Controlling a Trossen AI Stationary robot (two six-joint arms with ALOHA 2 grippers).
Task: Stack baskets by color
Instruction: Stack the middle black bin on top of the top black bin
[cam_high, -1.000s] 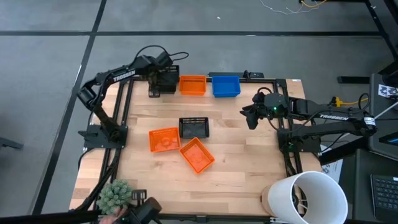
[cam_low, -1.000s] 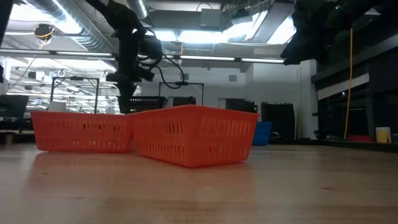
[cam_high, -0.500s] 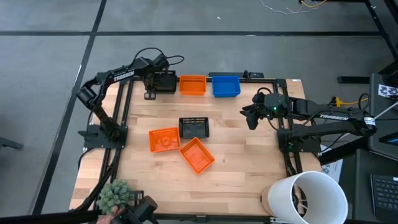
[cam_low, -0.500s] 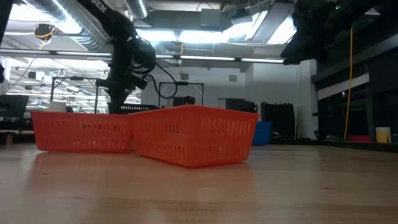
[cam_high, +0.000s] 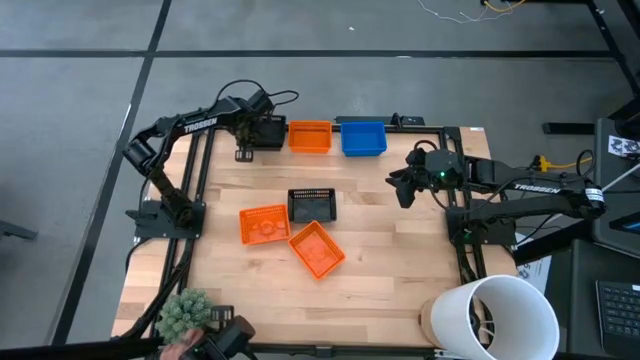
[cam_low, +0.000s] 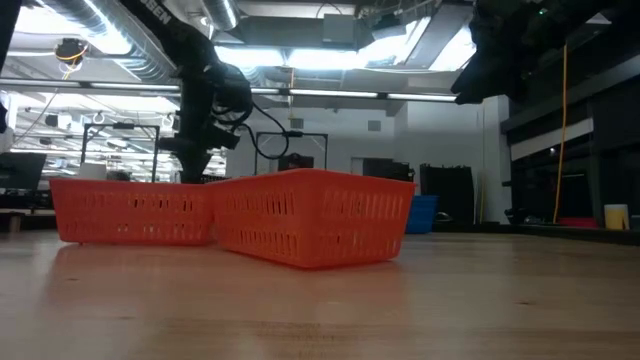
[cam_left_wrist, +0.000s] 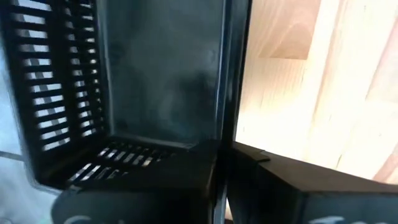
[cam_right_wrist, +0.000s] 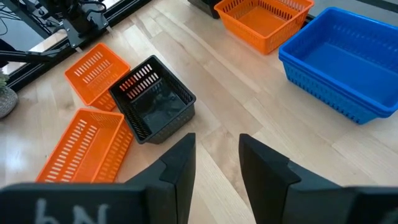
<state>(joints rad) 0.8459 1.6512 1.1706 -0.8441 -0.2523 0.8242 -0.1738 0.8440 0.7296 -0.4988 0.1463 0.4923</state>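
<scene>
Black basket sits at the back edge of the table, just left of the back orange basket; blue stack just right of that orange one. Left gripper is at the black basket's front wall, near its left corner, fingers pinched narrow with the wall between them in the left wrist view, basket filling the left part of that frame.

Step in hand, as I judge it: placing this black basket in the back row; letting go not yet shown.

Forward of the orange landmark, mid-table: a second black basket, with two orange ones just beside it.

Right gripper hangs to the right of them, fingers apart, empty.

Next: free the wall, lift clear, fetch the mid-table black one.
</scene>
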